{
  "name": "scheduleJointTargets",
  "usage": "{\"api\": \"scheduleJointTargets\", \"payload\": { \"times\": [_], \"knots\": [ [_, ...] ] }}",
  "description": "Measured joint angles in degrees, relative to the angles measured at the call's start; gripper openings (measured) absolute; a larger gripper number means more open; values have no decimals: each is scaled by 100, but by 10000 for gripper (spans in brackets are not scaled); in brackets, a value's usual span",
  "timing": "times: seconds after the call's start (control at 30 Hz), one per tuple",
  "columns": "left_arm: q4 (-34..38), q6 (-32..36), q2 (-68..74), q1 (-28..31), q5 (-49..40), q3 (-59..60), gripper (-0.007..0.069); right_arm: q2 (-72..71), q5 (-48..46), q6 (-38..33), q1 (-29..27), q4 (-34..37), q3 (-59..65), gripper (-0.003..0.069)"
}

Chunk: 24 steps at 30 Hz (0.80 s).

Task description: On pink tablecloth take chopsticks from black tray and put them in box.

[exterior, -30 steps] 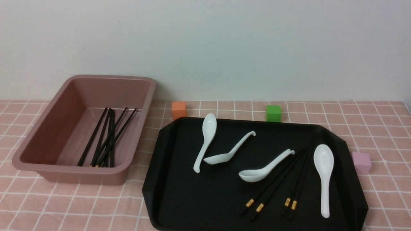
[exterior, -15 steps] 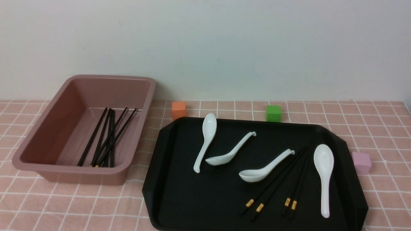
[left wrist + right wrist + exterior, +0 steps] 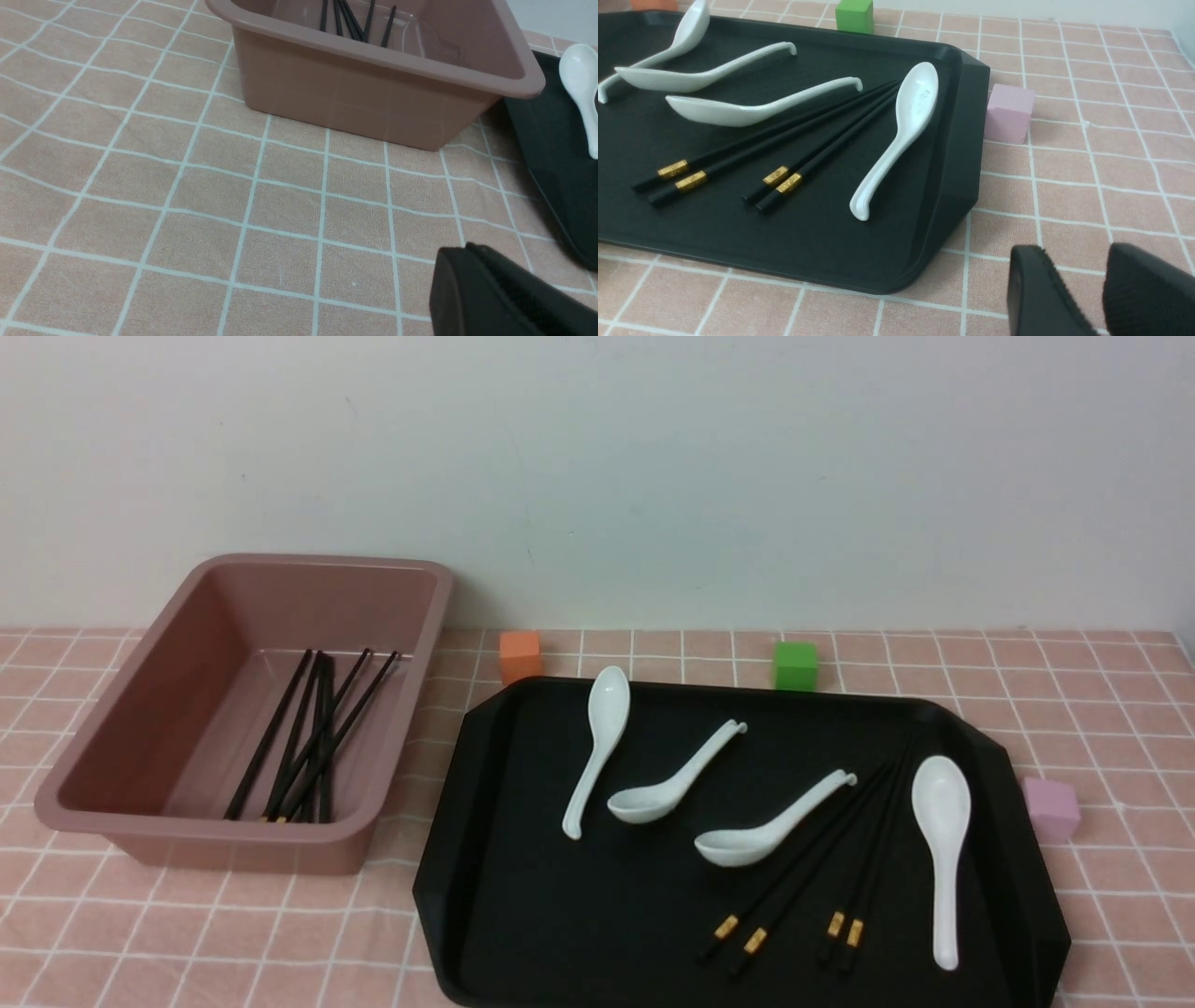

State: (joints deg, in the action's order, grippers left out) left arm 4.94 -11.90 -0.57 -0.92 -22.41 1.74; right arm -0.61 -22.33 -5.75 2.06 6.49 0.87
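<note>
**Four chopsticks on tray, both grippers empty**

I see four slim, gold-banded chopsticks (image 3: pixel 803 859) lying on the flat black tray (image 3: pixel 523 896) among glossy white spoons (image 3: pixel 941 849). More lie in the deep pink box (image 3: pixel 233 607). My left gripper (image 3: pixel 472 275) is closed; the right gripper (image 3: pixel 1078 270) is slightly parted, above the gridded pink tablecloth (image 3: pixel 1111 177).

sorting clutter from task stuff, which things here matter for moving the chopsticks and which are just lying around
Job: chopsticks on the black tray; box already holding some; pink tablecloth.

Lying about: white spoons, orange cube, green cube, pink cube.
</note>
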Motion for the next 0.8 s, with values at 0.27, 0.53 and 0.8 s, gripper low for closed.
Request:
{"api": "scheduleJointTargets", "payload": {
  "times": [0.27, 0.53, 0.8],
  "knots": [
    [0, 0, 0, 0, 5, 0, 13, 0, 0, 0, 0, 0, 0, 240],
    [0, 0, 0, 0, 5, 0, 17, 0, 0, 0, 0, 0, 0, 240],
    [0, 0, 0, 0, 5, 0, 22, 0, 0, 0, 0, 0, 0, 240]
  ]
}}
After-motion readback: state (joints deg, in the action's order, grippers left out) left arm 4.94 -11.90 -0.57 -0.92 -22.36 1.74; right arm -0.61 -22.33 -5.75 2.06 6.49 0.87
